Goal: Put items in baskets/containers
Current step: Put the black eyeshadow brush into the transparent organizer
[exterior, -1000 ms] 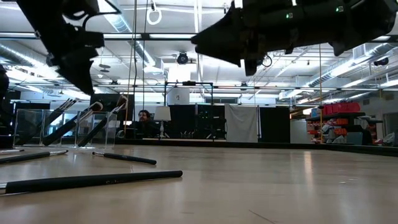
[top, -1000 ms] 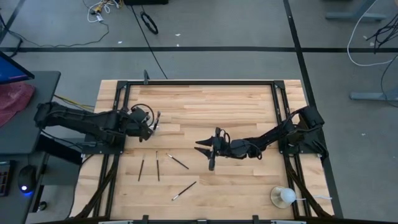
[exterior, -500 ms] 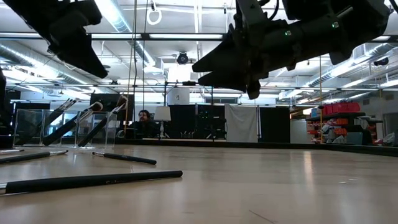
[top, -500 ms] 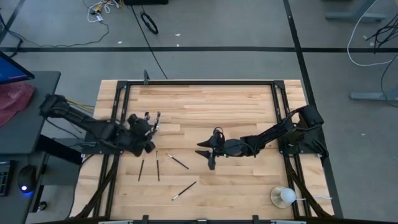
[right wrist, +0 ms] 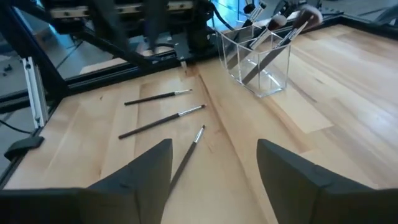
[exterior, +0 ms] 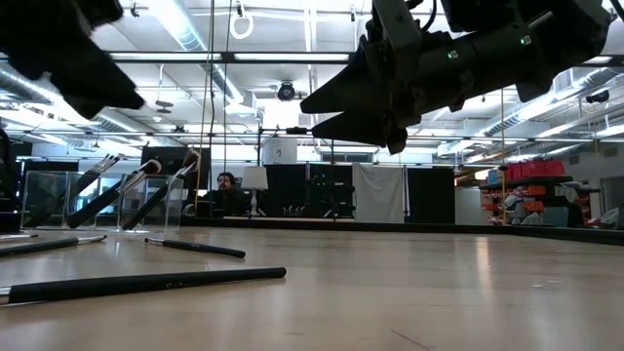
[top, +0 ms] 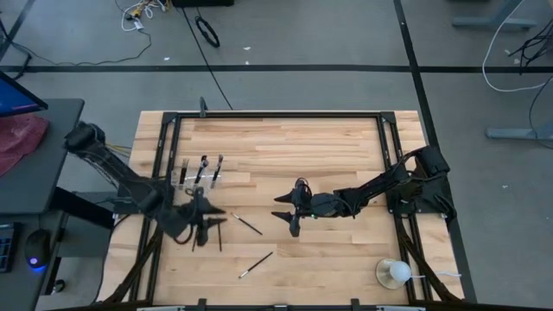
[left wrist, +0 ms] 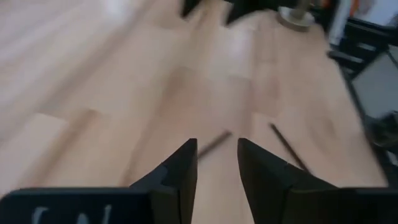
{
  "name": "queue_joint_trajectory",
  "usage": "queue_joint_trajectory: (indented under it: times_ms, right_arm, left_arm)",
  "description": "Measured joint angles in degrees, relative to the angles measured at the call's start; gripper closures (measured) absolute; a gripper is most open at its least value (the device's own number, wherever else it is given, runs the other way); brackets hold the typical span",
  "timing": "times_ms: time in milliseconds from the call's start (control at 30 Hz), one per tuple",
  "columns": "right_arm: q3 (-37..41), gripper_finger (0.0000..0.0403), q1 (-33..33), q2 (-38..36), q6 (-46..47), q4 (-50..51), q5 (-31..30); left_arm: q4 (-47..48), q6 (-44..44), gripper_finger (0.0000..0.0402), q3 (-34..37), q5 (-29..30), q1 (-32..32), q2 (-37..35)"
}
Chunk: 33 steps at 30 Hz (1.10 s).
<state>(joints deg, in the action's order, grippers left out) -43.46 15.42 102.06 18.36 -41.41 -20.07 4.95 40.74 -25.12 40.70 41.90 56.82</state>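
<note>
A clear plastic holder (top: 197, 174) stands at the table's left and holds several dark brushes leaning in it; it also shows in the right wrist view (right wrist: 258, 59) and the low view (exterior: 146, 200). Several slim dark brushes lie loose on the wood nearer the near edge: four in all. My left gripper (top: 206, 226) hovers open above these loose brushes and holds nothing; the left wrist view (left wrist: 217, 146) shows two brushes below it. My right gripper (top: 283, 216) hangs open and empty above mid-table, pointing toward the brushes (right wrist: 161, 121).
A white round ball-like object on a stick (top: 393, 273) sits near the table's near right corner. A black metal frame (top: 276, 114) runs around the table top. Bare wood lies between the two grippers and across the far half of the table.
My left gripper has drawn away from the clear holder toward the table's near edge and a little to the right, and now hovers over the loose brushes. The holder, earlier covered by it, now stands in plain view with its brushes.
</note>
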Motion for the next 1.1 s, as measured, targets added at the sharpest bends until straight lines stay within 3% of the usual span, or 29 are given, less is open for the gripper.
queue_joint_trajectory:
  times_ms: [233, 500, 667, 800, 967, 1100]
  right_arm:
    - [0.0, 0.0165, 0.0, 0.0, -5.0, 0.0, 0.0]
    - [0.0, 0.0165, -0.4, 0.0, -11.9, -0.1, 0.1]
    - [0.0, 0.0165, -1.4, 0.0, -11.9, -0.1, 0.2]
    - [0.0, 0.0165, -1.7, 0.0, -12.3, 0.1, 0.2]
    - [0.0, 0.0165, -1.7, 0.0, -15.9, 1.7, 1.9]
    - [0.0, 0.0165, -1.8, 0.0, -18.7, 2.7, 4.3]
  left_arm:
    - [0.3, 10.8, 0.0310, -6.2, -0.3, 5.6, 12.5]
    - [1.9, 25.9, 0.0340, -10.7, -15.0, 8.0, 23.5]
    - [1.9, 27.9, 0.0342, -10.7, -12.5, 6.3, 26.3]
    - [2.4, 27.6, 0.0327, -10.7, -7.4, 2.7, 26.8]
    - [2.6, 29.3, 0.0275, -10.7, -15.5, -2.0, 26.8]
    - [7.4, 36.5, 0.0222, -10.7, -20.8, -4.2, 26.8]
